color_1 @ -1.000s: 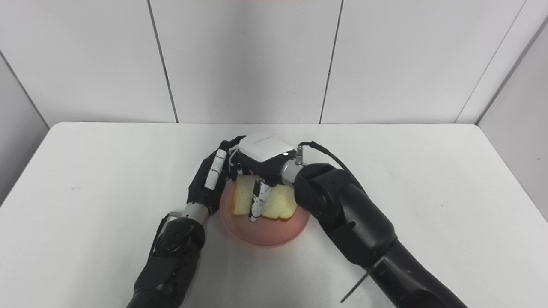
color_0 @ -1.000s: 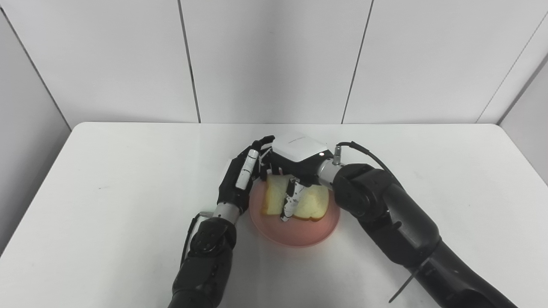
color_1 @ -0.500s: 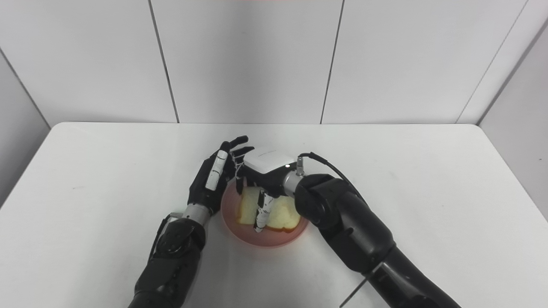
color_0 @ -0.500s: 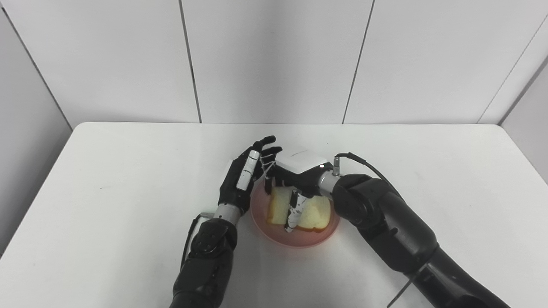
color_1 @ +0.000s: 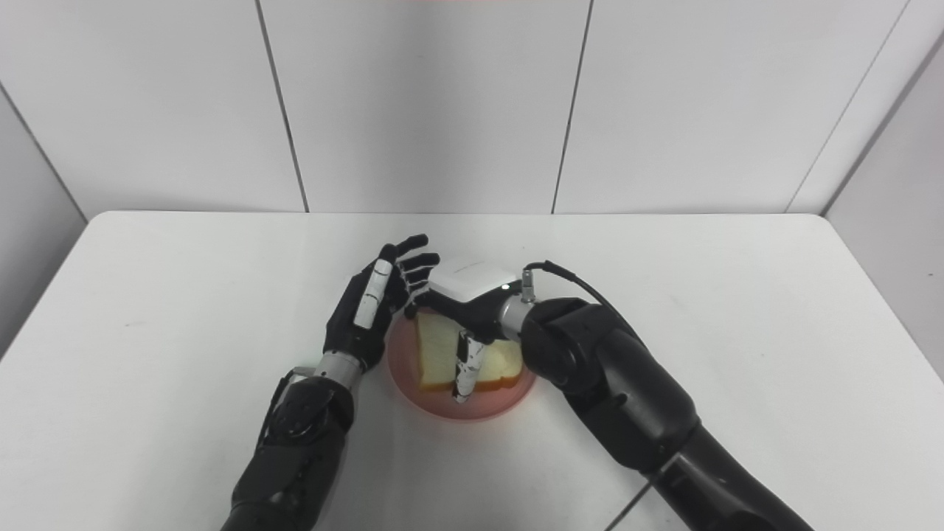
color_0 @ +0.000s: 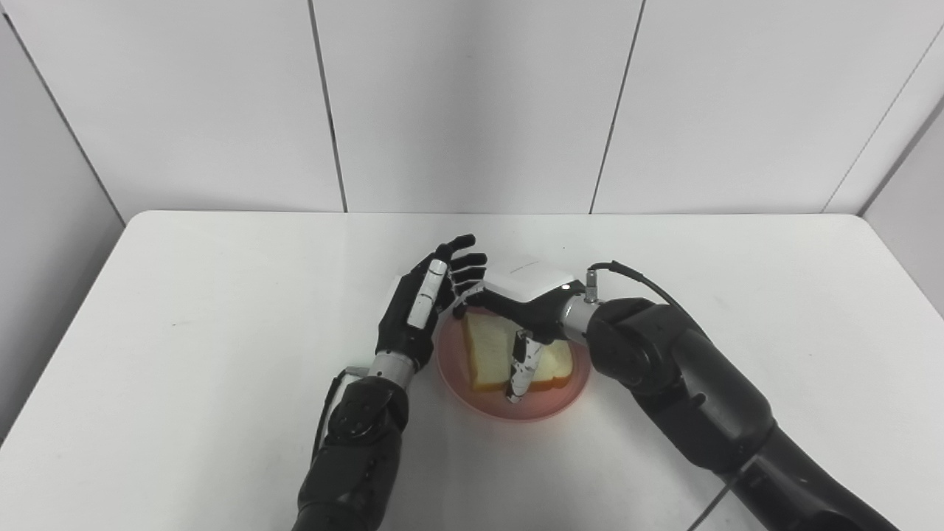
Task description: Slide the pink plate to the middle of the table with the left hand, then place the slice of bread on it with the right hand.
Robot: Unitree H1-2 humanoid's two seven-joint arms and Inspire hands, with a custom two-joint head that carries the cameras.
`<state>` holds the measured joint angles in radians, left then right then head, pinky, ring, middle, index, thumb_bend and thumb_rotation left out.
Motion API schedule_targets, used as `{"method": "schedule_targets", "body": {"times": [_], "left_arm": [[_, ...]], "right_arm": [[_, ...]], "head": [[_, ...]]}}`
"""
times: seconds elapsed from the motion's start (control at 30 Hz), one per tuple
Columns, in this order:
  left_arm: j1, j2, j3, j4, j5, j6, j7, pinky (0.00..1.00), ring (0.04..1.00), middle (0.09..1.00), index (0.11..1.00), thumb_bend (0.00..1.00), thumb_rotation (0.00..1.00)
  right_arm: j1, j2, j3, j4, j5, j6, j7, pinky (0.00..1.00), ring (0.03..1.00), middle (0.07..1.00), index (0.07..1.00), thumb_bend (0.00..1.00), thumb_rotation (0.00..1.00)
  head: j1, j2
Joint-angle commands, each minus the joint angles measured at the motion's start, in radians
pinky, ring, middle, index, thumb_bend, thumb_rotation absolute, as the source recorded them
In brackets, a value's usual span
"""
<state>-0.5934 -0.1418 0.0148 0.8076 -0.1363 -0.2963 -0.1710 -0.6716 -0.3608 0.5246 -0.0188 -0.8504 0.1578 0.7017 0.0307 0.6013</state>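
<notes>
The pink plate (color_0: 532, 410) sits near the middle of the white table (color_0: 221, 310). The slice of bread (color_0: 487, 346) lies flat on it; it also shows in the right eye view (color_1: 436, 352). My right hand (color_0: 525, 293) hovers low over the bread's far edge, its thumb stretched down across the slice toward the plate's front. Its other fingers are mostly hidden under the white back of the hand. My left hand (color_0: 419, 310) stands upright just off the plate's left rim, fingers spread, holding nothing.
The table's far edge meets a white panelled wall (color_0: 472, 110). My right forearm (color_0: 686, 398) lies across the table right of the plate, with a black cable (color_0: 634, 274) at its wrist.
The bread has gone from tilted in my right hand to flat on the plate. My right hand has sunk and shifted a little right. My left hand's fingers have come more into view.
</notes>
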Motion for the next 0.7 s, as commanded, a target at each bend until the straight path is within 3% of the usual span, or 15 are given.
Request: {"method": "schedule_targets", "body": {"times": [0.0,0.33,0.67], "left_arm": [[0.091,0.003,0.004,0.066,-0.009,0.066,-0.003,0.67,0.68,0.682,0.72,0.75,0.8],[0.088,0.009,0.001,0.065,-0.003,0.068,-0.004,0.66,0.689,0.689,0.731,0.74,0.81],[0.09,0.014,-0.002,0.051,-0.003,0.073,-0.013,0.66,0.699,0.7,0.733,0.74,0.81]], "right_arm": [[-0.03,-0.013,-0.022,-0.046,0.006,-0.004,0.006,0.81,0.884,0.864,0.765,1.0,0.16],[-0.05,-0.034,-0.029,-0.134,-0.018,0.039,0.121,0.9,0.924,0.892,0.784,1.0,0.24],[-0.042,-0.04,-0.062,-0.293,-0.058,0.085,0.252,0.88,0.932,0.913,0.771,1.0,0.25]], "head": [[0.001,0.0],[-0.006,-0.002],[-0.011,-0.001]]}}
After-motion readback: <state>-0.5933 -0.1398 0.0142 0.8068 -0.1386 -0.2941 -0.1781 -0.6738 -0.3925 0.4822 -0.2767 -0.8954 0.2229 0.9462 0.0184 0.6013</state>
